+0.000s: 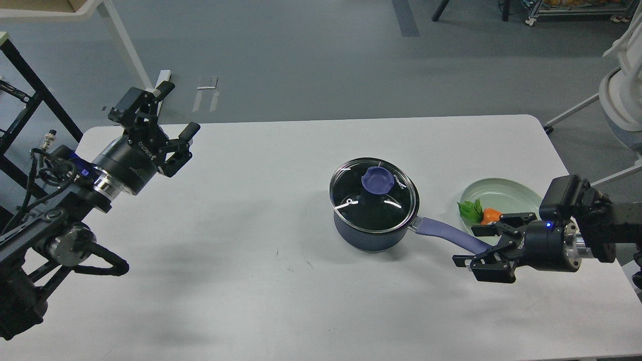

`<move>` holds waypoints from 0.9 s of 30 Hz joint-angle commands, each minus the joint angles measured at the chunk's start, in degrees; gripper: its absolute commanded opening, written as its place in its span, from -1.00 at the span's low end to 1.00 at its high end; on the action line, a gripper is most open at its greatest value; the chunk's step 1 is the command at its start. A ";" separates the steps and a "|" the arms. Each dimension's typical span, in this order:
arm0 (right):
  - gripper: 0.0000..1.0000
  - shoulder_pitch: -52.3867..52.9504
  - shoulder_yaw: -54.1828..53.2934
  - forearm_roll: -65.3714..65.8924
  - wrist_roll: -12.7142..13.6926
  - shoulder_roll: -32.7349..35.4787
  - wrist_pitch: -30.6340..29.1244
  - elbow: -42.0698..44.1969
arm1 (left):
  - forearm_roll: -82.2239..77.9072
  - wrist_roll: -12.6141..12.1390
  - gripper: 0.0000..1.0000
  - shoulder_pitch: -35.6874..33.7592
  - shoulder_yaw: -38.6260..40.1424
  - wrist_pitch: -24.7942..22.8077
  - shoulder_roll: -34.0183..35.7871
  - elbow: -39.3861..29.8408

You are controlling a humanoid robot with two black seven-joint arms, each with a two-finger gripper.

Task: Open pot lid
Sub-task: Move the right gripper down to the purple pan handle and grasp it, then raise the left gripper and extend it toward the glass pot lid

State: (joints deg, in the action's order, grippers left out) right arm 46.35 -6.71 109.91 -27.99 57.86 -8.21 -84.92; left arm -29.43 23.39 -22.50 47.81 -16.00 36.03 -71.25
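The lid (373, 194) is sitting closed on the pot (370, 235) mid-bench (251, 250), well apart from the left fingers (170, 113), which are hanging released over the far left corner. The right fingers (484, 245) are spreading around the end of the pot's handle (449, 234), one on each side, not clenching it. Just right of the pot, a green plate (506, 195) is holding a leafy green piece (470, 209) and an orange piece (490, 215).

Glass pot lid (373, 194) seated on navy pot (368, 235), lavender handle pointing right
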 commanded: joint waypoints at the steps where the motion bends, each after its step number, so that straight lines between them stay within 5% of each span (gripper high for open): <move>1: 0.27 2.86 3.10 -0.05 -0.01 -0.90 0.03 0.54 | -0.02 -0.01 0.98 0.09 0.00 0.09 0.00 -0.21; 11: -0.16 4.36 4.68 -0.22 -0.01 -1.52 0.03 1.60 | -7.83 -0.01 0.98 -0.09 0.00 -0.43 -0.26 -1.44; 19: -0.26 4.45 4.60 -0.22 -0.01 -1.43 -0.06 1.60 | -20.12 0.34 0.98 -3.25 0.00 -0.61 -0.70 -2.84; 24: -0.32 4.45 4.68 -0.22 -0.01 -1.52 -0.14 1.60 | -36.81 1.21 0.98 -10.44 -4.11 -0.61 -0.96 -5.21; 27: -0.33 4.45 4.68 -0.22 -0.01 -1.52 -0.14 1.60 | -45.60 4.02 0.98 -16.94 -11.75 0.00 -1.14 -6.35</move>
State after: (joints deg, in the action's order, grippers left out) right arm 50.85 -2.02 109.68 -28.01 56.37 -8.31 -83.33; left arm -66.74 25.01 -33.79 42.54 -16.60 35.13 -76.52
